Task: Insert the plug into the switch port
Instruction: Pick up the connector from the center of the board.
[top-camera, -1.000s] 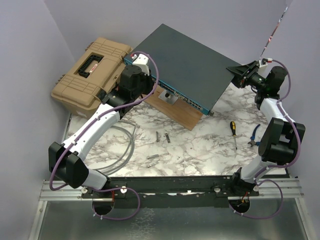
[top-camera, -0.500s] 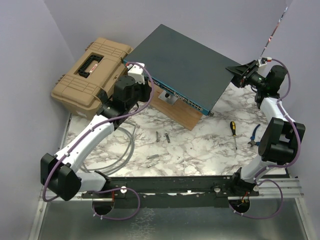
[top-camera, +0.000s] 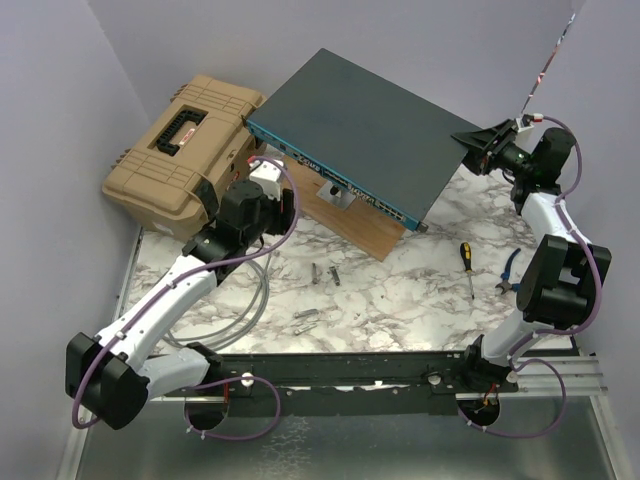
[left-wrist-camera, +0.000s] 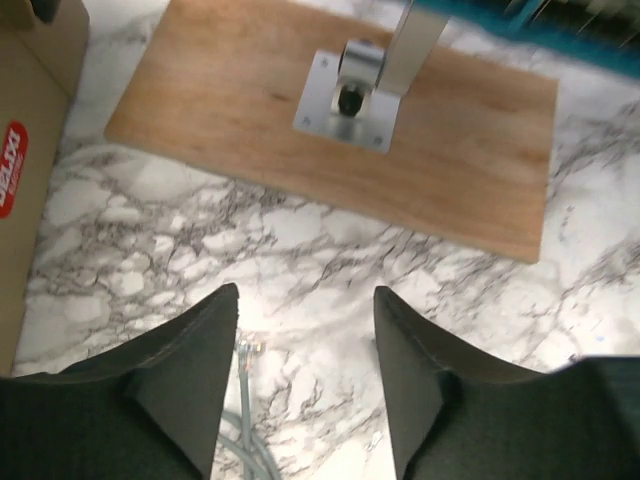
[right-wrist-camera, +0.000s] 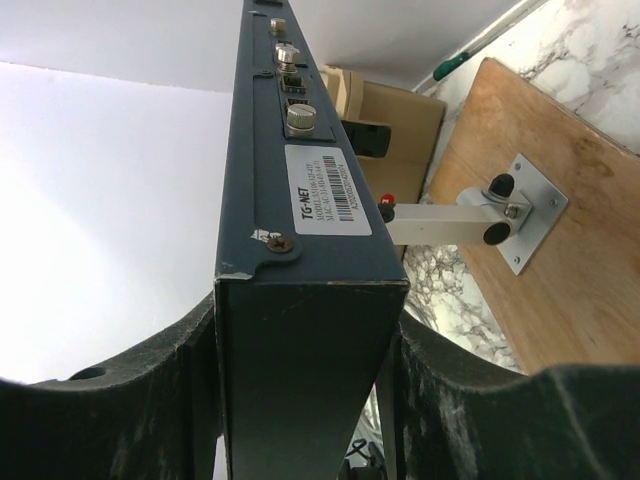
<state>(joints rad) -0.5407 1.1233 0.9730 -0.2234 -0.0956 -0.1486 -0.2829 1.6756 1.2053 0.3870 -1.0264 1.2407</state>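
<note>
The left gripper (left-wrist-camera: 305, 295) hangs over the marble table (top-camera: 400, 290) with its two dark fingers (left-wrist-camera: 190, 350) spread apart and nothing between them. Through the gap I can see the plug (left-wrist-camera: 243, 347), a small clear tip on the end of a grey cable (left-wrist-camera: 245, 430), lying on the marble below and touching neither finger. The right gripper (right-wrist-camera: 308, 330) is clamped on the far right corner of the switch (top-camera: 360, 120), one finger pressed against each broad face. The switch is a big flat dark grey-teal box sitting tilted at the back of the table, carried above a wood board (left-wrist-camera: 250, 120) on a post rising from a metal bracket (left-wrist-camera: 350, 95). Its narrow blue face (top-camera: 340, 185), with a row of small dark sockets, looks down toward the left arm. On the thin side near the right gripper there is a white barcode label (right-wrist-camera: 325, 190), a screw at the corner and some chipped paint. A tan toolbox (top-camera: 180, 140) sits just beside the switch's left corner.
</note>
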